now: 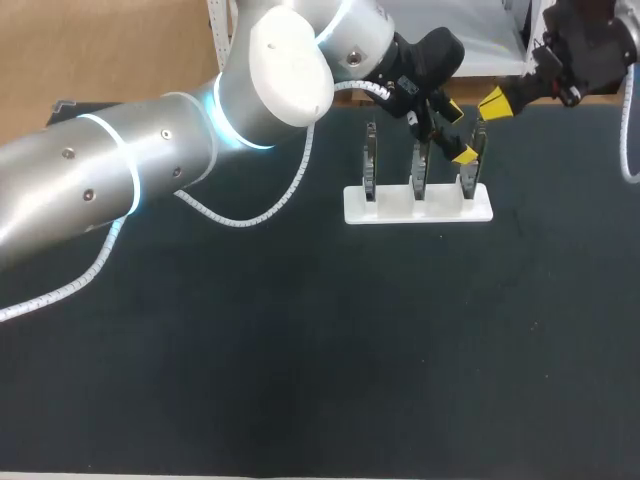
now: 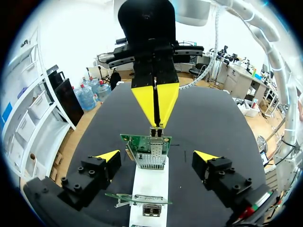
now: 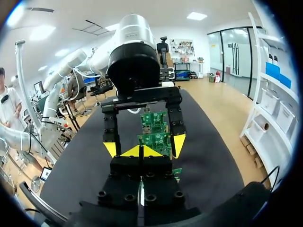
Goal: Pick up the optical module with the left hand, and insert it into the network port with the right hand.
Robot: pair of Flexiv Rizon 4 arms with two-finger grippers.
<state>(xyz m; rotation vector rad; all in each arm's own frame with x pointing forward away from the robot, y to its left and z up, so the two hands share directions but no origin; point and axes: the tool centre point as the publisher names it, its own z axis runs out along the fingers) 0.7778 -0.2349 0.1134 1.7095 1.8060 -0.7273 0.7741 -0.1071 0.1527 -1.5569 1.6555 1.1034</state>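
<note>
Over at the far side of the table (image 1: 300,350), both arms are hanging close together above the white stand (image 1: 395,208), which is holding three circuit cards upright in a row. The right gripper (image 2: 155,124) is pointing at a slant down at the card (image 2: 134,141) at the right end of that row. Its yellow fingers are pressed together, with only a thin line showing between them.

At their very tips a small metallic piece is showing, which I am taking for the optical module (image 2: 156,131). It looks to be just beyond the shut fingers, not pinched between them, though it is tiny and I would not swear to it. It is sitting right at the mouth of the network port (image 2: 151,160), the perforated metal cage on that card. Its long axis seems to be running in line with the fingers, down toward the cage.

The left gripper (image 2: 157,157) is hovering just beside, its fingers (image 2: 108,156) standing wide apart on either side of the same card and gripping nothing. So the right arm is the one on the module. To my eye the insertion is the step in hand, calling for a straight push along that axis while the left fingers are keeping off the card.
</note>
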